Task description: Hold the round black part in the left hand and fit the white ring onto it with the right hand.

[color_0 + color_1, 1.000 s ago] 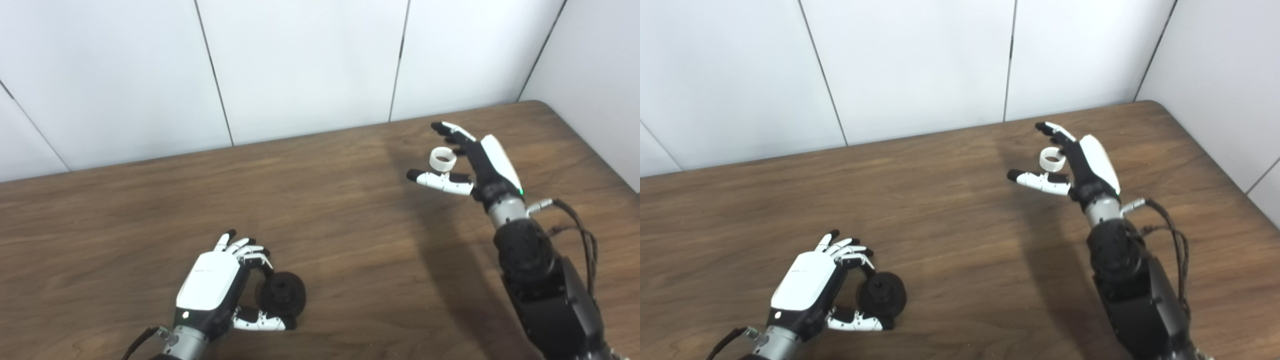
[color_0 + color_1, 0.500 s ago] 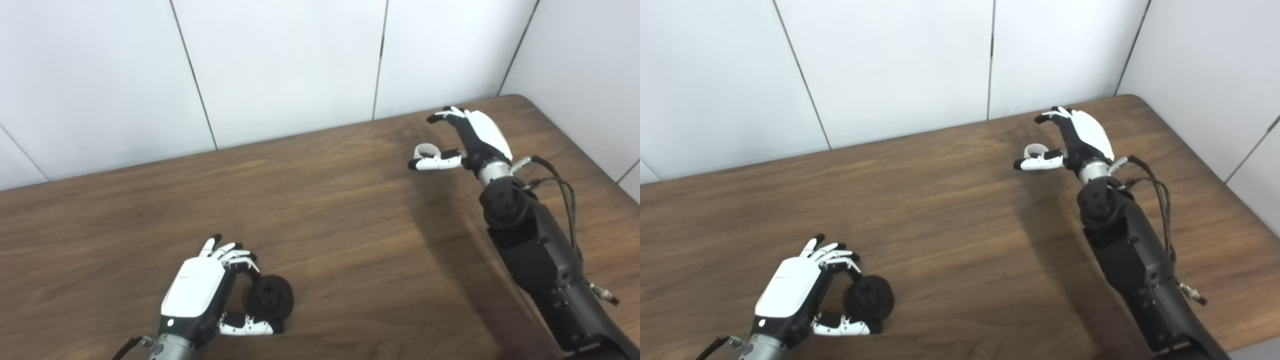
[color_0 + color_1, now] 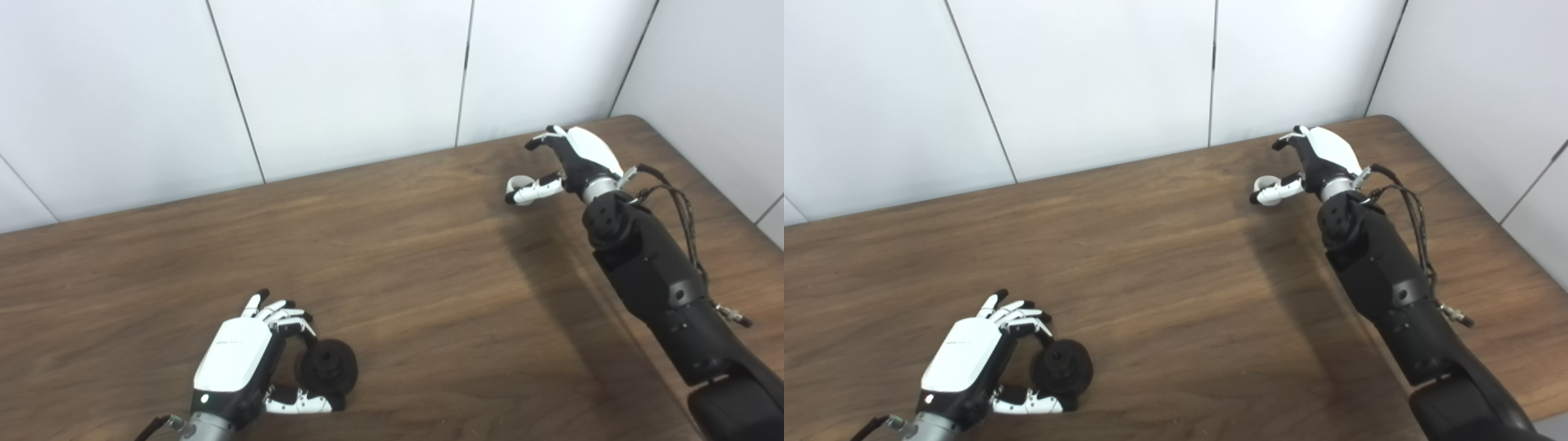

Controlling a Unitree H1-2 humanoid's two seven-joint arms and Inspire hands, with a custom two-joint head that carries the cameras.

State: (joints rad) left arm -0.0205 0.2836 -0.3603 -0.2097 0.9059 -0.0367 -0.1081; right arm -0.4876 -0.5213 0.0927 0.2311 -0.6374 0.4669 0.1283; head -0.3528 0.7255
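Observation:
The round black part (image 3: 326, 367) sits on the wooden table (image 3: 429, 275) near the front left. My left hand (image 3: 242, 361) wraps it: curled fingers touch its upper left edge and the thumb lies along its lower edge. At the back right lies the white ring (image 3: 521, 182), flat on the table. My right hand (image 3: 572, 162) hovers at it, open, with the fingers arched above. Its thumb stretches across the ring's near side and hides part of it. The ring is seen again at the thumb tip in the right eye view (image 3: 1268, 182).
White wall panels run close behind the table's far edge, and another wall stands to the right. The rounded table corner (image 3: 637, 119) is just behind the right hand. Cables (image 3: 680, 202) hang off the right forearm.
The camera shifted after the oldest frames. My right hand has reached farther and lower toward the ring, its thumb now covering more of it. The left hand stays on the black part.

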